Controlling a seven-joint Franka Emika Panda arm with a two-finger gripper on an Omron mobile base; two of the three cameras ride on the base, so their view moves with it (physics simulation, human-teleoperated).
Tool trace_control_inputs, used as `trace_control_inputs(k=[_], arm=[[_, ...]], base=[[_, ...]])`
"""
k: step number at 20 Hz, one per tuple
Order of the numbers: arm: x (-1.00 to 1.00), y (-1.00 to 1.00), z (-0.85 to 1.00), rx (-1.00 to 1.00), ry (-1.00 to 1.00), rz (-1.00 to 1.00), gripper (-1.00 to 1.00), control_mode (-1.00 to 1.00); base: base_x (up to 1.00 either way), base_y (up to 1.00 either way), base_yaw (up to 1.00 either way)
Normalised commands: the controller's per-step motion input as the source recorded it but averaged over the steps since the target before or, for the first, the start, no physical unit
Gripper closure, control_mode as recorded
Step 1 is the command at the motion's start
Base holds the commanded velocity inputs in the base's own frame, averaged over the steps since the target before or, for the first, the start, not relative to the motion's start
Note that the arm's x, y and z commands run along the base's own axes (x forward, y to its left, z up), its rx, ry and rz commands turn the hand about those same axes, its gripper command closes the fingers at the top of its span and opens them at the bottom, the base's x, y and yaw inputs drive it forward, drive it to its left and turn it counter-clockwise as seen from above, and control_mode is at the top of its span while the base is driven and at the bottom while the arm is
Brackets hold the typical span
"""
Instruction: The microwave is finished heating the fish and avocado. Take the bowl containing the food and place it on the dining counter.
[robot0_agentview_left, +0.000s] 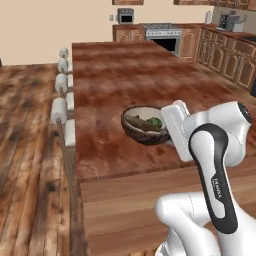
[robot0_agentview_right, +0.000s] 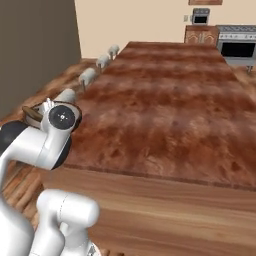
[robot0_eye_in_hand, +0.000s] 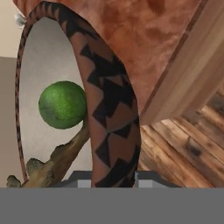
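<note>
The dark brown bowl (robot0_agentview_left: 145, 127) sits low over the near part of the dining counter (robot0_agentview_left: 115, 75), close to its front edge, slightly tilted; I cannot tell if it touches the top. Inside lie the brownish fish (robot0_agentview_left: 136, 121) and the green avocado (robot0_agentview_left: 156, 122). My gripper (robot0_agentview_left: 168, 131) is shut on the bowl's right rim. In the hand view the patterned bowl wall (robot0_eye_in_hand: 109, 109) runs down between my fingertips, gripper (robot0_eye_in_hand: 114, 178), with the avocado (robot0_eye_in_hand: 62, 105) and fish (robot0_eye_in_hand: 57, 159) against the pale inside. From the right, a sliver of the bowl (robot0_agentview_right: 31, 114) peeks out behind my wrist.
White-cushioned stools (robot0_agentview_left: 60, 110) line the counter's left side, above a wooden floor (robot0_agentview_left: 25, 150). The reddish-brown top (robot0_agentview_right: 165, 100) stretches far ahead. A stove (robot0_agentview_left: 162, 32) and wall cabinets (robot0_agentview_left: 225, 55) stand at the back right. A tall dark grey surface (robot0_agentview_right: 35, 50) rises at the left.
</note>
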Motion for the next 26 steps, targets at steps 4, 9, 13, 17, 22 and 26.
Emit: trace_control_inputs(k=[4,9,13,17,22,26], arm=[[0.0,0.0,0.0,0.0,0.0,0.0,1.0,1.0],[0.0,0.0,0.0,0.0,0.0,0.0,1.0,1.0],[0.2,0.0,0.0,0.0,0.01,0.0,1.0,-1.0],[1.0,-0.24,-0.1,0.0,0.16,0.02,1.0,-1.0],[1.0,-0.41,-0.3,0.0,0.21,0.19,1.0,-1.0],[0.85,-0.07,-0.28,0.0,0.08,0.19,1.0,-1.0]], base=[[0.51,0.72,-0.25],[0.66,0.19,-0.08],[0.47,0.01,-0.01],[0.0,0.0,0.0],[0.0,0.0,0.0],[0.0,0.0,0.0]])
